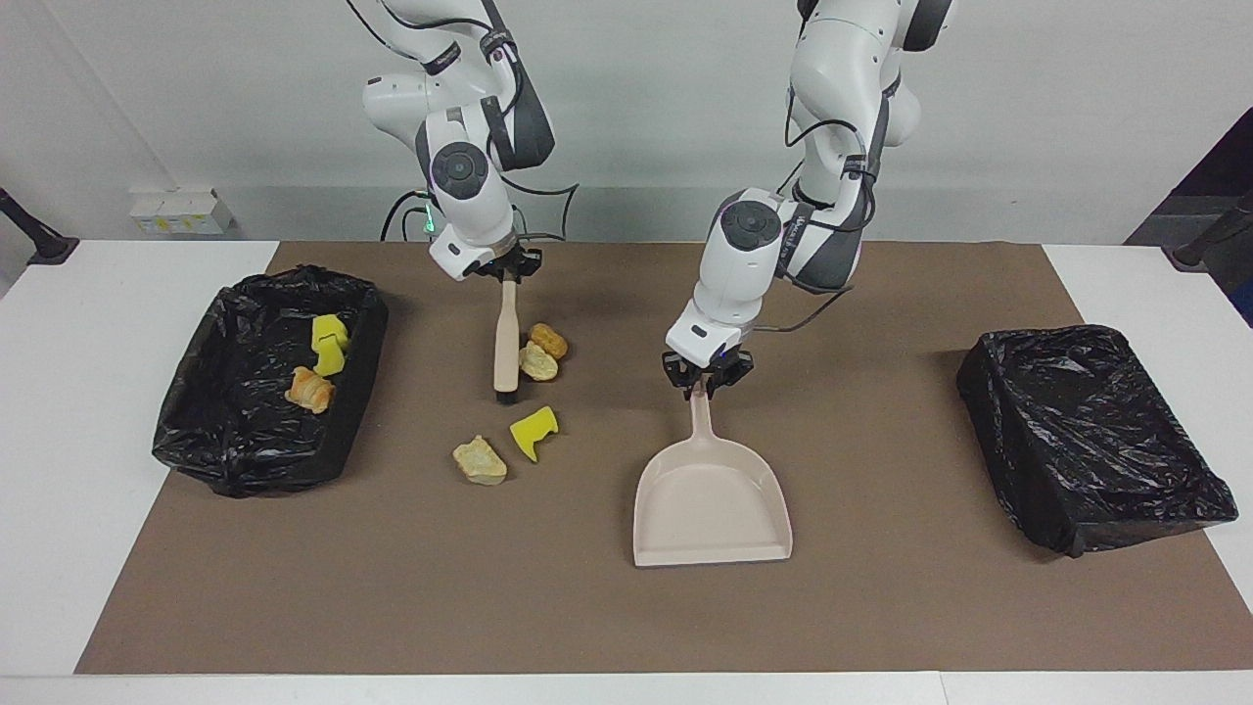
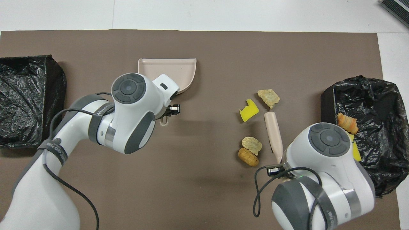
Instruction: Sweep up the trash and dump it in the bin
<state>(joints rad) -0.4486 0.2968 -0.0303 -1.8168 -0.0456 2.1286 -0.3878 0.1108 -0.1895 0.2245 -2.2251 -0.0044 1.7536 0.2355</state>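
My right gripper [image 1: 506, 269] is shut on the top of the beige brush [image 1: 506, 338], whose bristle end touches the mat. Two brown bread pieces [image 1: 543, 352] lie against the brush, on the side toward the left arm's end. A yellow sponge chunk [image 1: 534, 431] and another bread piece [image 1: 479, 460] lie farther from the robots. My left gripper [image 1: 707, 380] is shut on the handle of the beige dustpan [image 1: 710, 509], which lies flat on the mat. Yellow sponge chunks [image 1: 328, 345] and a croissant-like piece [image 1: 310, 390] lie in the black-lined bin [image 1: 256, 468].
A second black-lined bin [image 1: 1091, 441] stands at the left arm's end of the brown mat [image 1: 881, 607]. From overhead the dustpan [image 2: 166, 72] and brush [image 2: 273, 131] lie apart, with the loose trash [image 2: 249, 111] between them.
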